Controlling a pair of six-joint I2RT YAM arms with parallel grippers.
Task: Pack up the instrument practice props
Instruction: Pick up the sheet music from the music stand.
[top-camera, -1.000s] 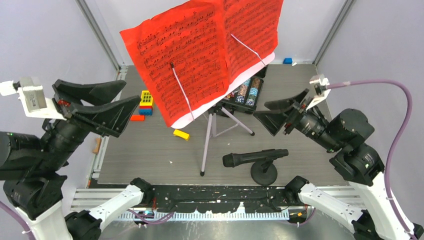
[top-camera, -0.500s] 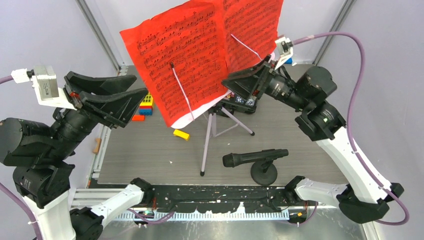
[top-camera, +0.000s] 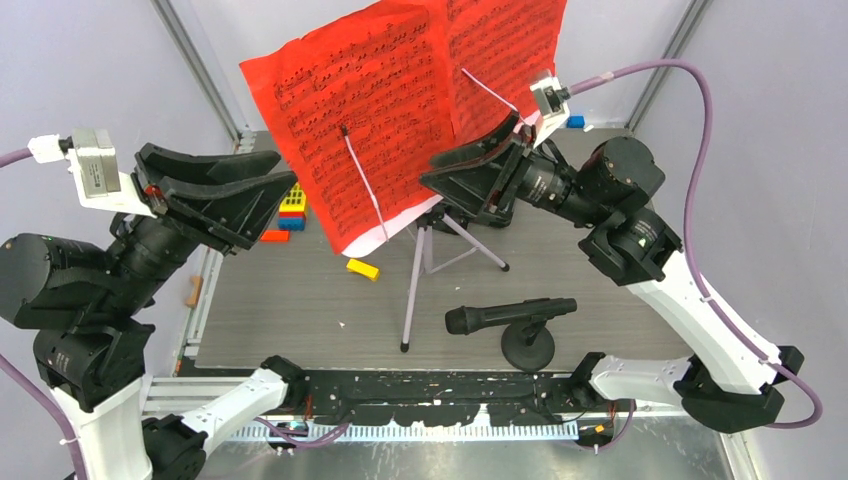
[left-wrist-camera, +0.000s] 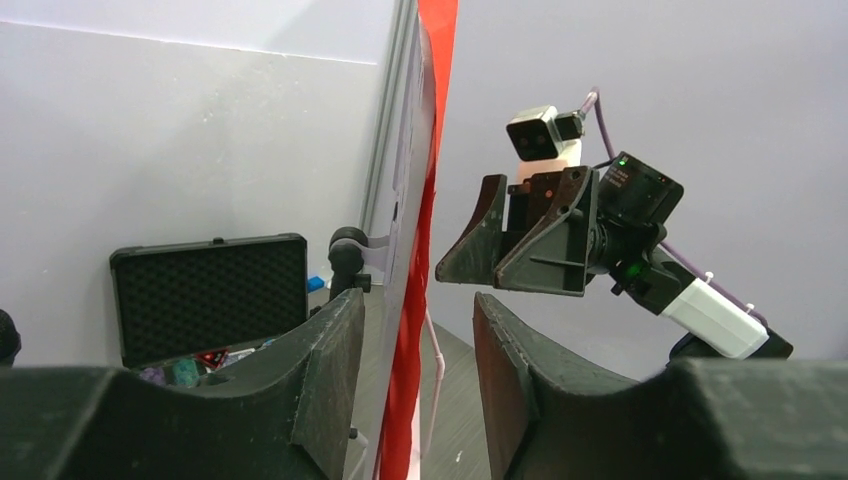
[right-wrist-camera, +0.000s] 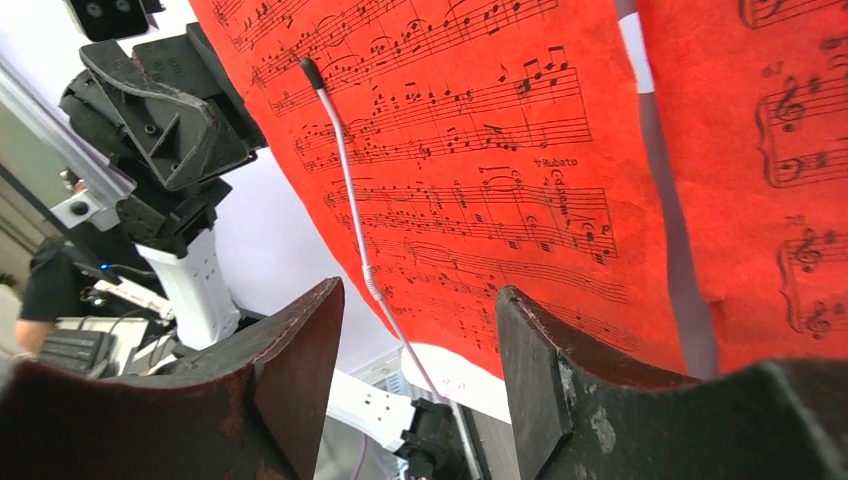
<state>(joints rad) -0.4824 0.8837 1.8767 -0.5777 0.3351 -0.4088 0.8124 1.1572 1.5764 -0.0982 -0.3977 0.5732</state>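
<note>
The right arm has swung in from the right side of the table (top-camera: 290, 320). Its right gripper (top-camera: 428, 170) now hangs in front of the red sheet-music pages (top-camera: 370, 100), at their lower right part. The left gripper (top-camera: 288, 168) has edged toward the pages' left edge, and its jaws have narrowed.

Both pincers stand open and hold nothing. In the left wrist view the left edge of the pages runs up through the gap between the left fingers (left-wrist-camera: 330, 370), unpinched. The right wrist view shows the right jaws spread and facing the printed music, with a thin white page-holding wire (right-wrist-camera: 350, 215) between them.

The pages rest on the white music rack (top-camera: 400, 222), which stands on silver tripod legs (top-camera: 412, 290) at mid-table. A black microphone (top-camera: 510, 315) lies across its round-based pole (top-camera: 527, 347) near the front right. Toy blocks (top-camera: 292, 200) sit at far left, and the black case (left-wrist-camera: 210, 295) stands open behind the rack.
</note>
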